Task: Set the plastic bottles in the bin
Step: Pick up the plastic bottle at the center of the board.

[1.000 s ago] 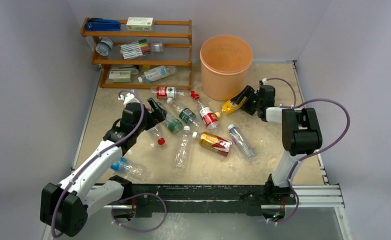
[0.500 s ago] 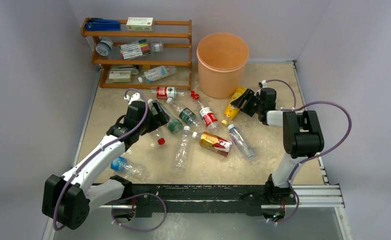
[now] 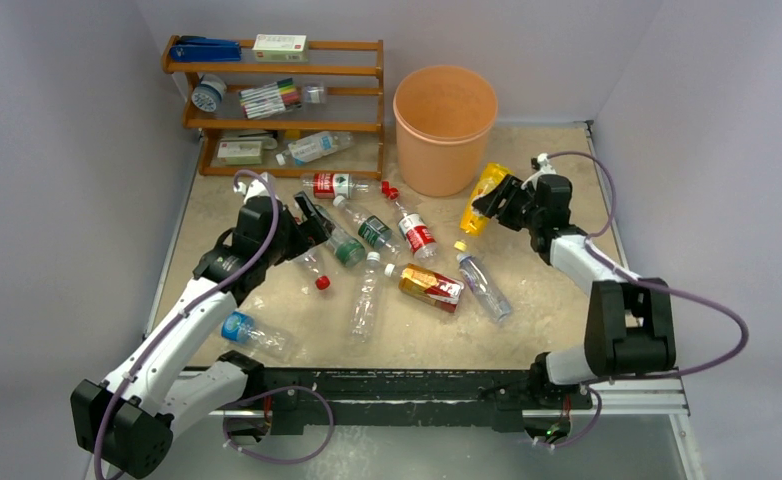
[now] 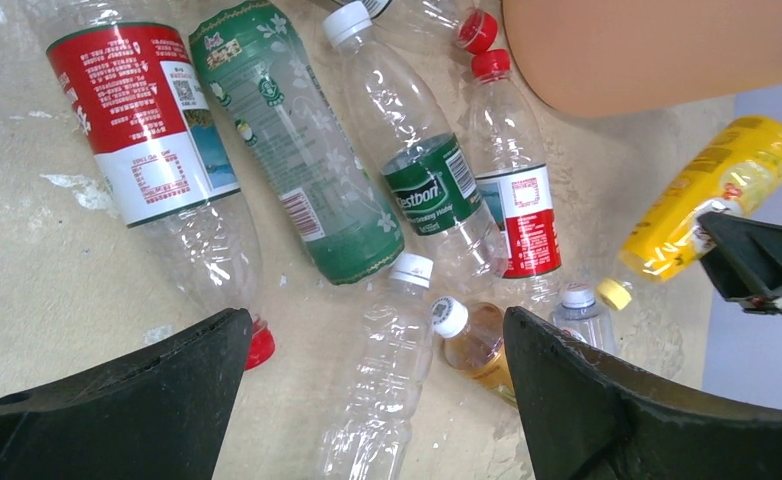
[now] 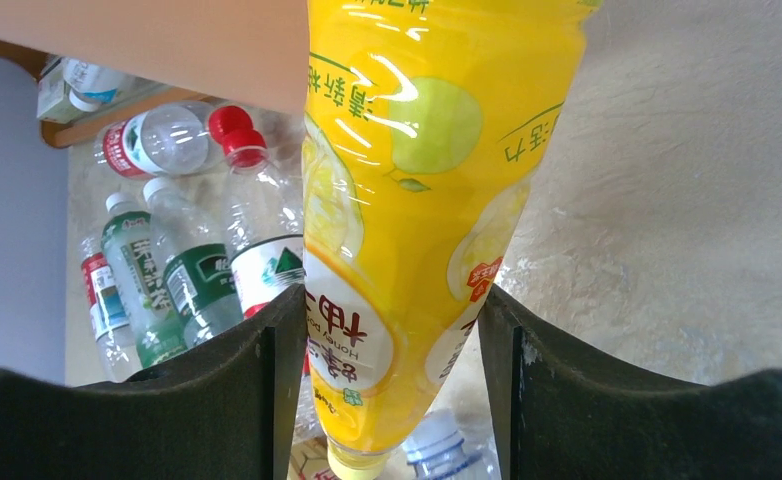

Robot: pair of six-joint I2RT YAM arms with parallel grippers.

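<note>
Wide sandy worktop [image 3: 567, 300], wooden shelf rack [image 3: 347, 45] at the far left. Just beside it the bin [image 3: 437, 165] stands upright, no bottle showing inside from above, so the job looks barely begun.

Action's on the right. The right end effector [image 3: 497, 197] is clamped across the yellow bottle [image 3: 475, 212], fingers pressed to both its sides in the wrist view. The bottle is tilted cap-down, just beside the bin's wall and lower than its rim. I'd call this the carry step: grasp made, drop not yet done. The next move, as I read it, calls for a lift until the bottle clears the rolled rim, a swing over the mouth, then a release. The wall itself stands in the way; travel sideways too low and the bottle knocks the bin.

On the other side, the left end effector [image 3: 305, 215] hangs with its jaws wide apart and nothing between them, above the crowded heap. There a red-labelled bottle [image 4: 142, 130] and a green bottle [image 4: 287, 150] lie pressed together, so taking one risks nudging its neighbours. Further out lie an amber bottle [image 3: 429, 285] and a blue-capped bottle [image 3: 252, 333]. A shelf bottle [image 3: 314, 147] lies on the rack's lowest board, awkward under the board above. Smallest, the marker pens [image 3: 270, 98], no business of the bin.
</note>
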